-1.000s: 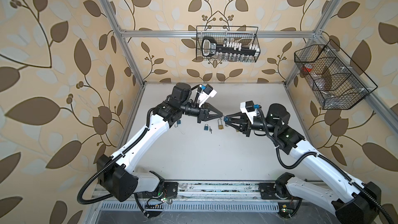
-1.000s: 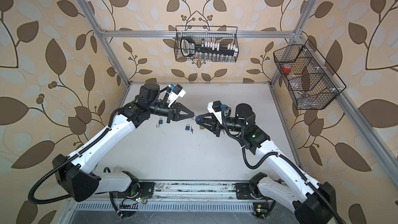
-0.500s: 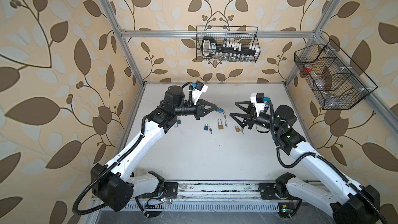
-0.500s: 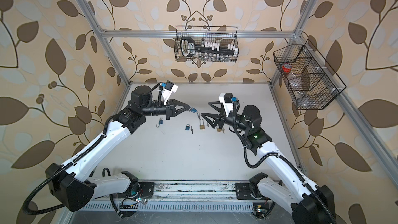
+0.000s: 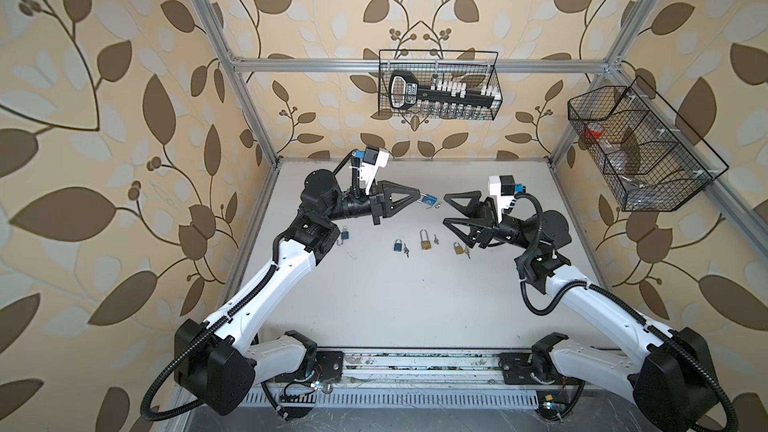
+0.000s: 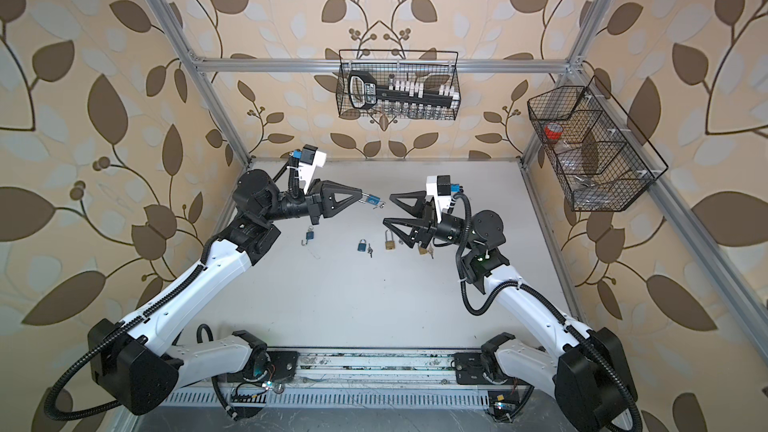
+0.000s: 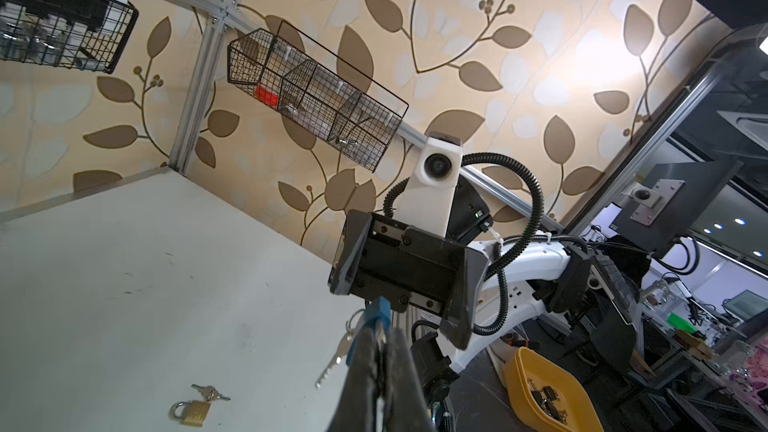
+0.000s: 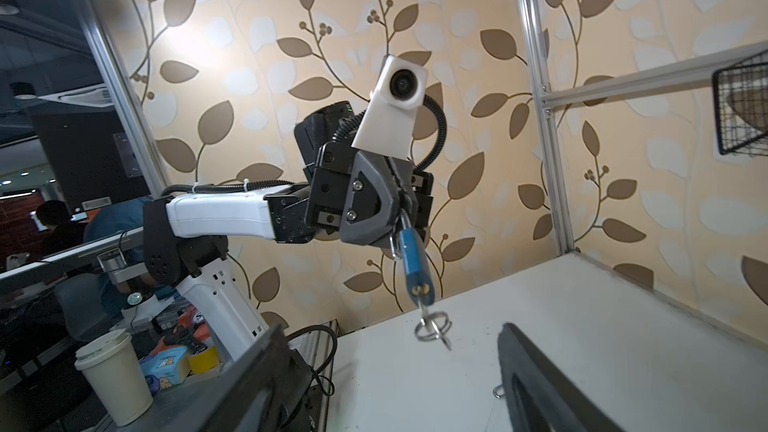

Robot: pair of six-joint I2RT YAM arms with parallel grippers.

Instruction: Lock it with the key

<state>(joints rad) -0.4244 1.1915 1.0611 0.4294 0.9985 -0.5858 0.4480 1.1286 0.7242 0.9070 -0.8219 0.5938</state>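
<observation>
1. Left gripper (image 5: 417, 195): clenched on the shackle (image 8: 392, 243) of the blue padlock (image 5: 429, 201), which is in the air above the table (image 5: 374, 305).
2. Key (image 8: 424, 308): apparently seated in the padlock's base, with its ring (image 8: 432, 328) dangling.
3. Right gripper (image 5: 446, 209): released, jaws wide, facing the key but apart from it.
4. Handling: small, rigid, light, likely slippery metal. Pinch the key's flat head, not the loose ring.

No lettering is coming through sharply enough to read. The black key-shaped holder (image 5: 453, 96) in the far wire basket (image 5: 436, 51) is carrying a small label plate (image 5: 410, 93) on its head, but the print is blurring into pale strokes in both top views. In the right wrist view, a white barcode sticker (image 8: 96, 203) is showing on a dark panel (image 8: 79, 151), its figures too small to make out.
</observation>
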